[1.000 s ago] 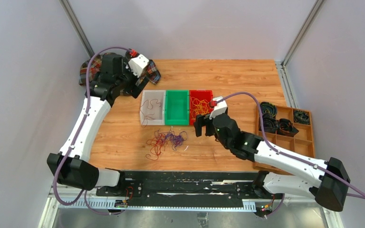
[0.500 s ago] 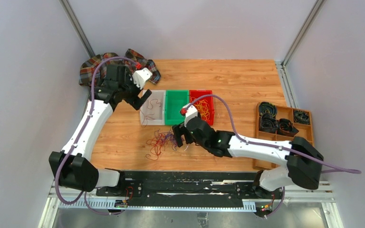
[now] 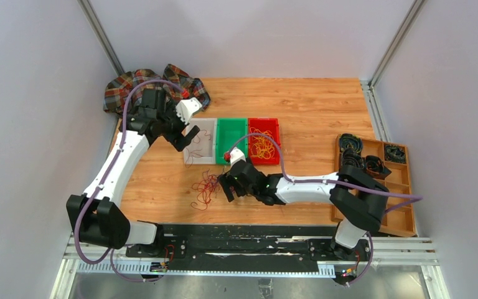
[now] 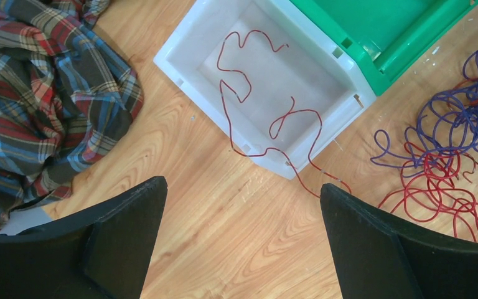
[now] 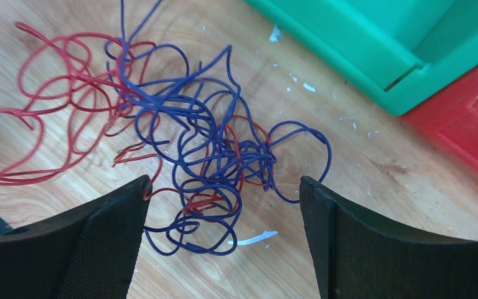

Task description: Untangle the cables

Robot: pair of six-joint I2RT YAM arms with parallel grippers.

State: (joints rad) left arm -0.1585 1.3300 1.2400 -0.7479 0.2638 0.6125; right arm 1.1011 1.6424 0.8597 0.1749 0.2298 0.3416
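A tangle of red and blue-purple cables (image 3: pixel 206 185) lies on the wooden table in front of the bins. It fills the right wrist view (image 5: pixel 215 156) and shows at the right of the left wrist view (image 4: pixel 454 159). My right gripper (image 3: pixel 228 187) hangs open just above the tangle's right side (image 5: pixel 224 187), holding nothing. One red cable (image 4: pixel 249 93) lies in the white bin (image 3: pixel 190 152) and trails over its near wall. Yellow-orange cables (image 3: pixel 262 144) lie in the red bin (image 3: pixel 276 124). My left gripper (image 3: pixel 187 138) is open and empty over bare wood beside the white bin (image 4: pixel 243 185).
A green bin (image 3: pixel 231 140) stands between the white and red ones. A plaid cloth (image 3: pixel 127 87) lies at the back left corner. A wooden tray (image 3: pixel 404 193) with black coils sits at the right edge. A small white scrap (image 5: pixel 252 238) lies by the tangle.
My right arm has swung left and come down over the tangle. My left gripper has moved from over the cloth toward the white bin.
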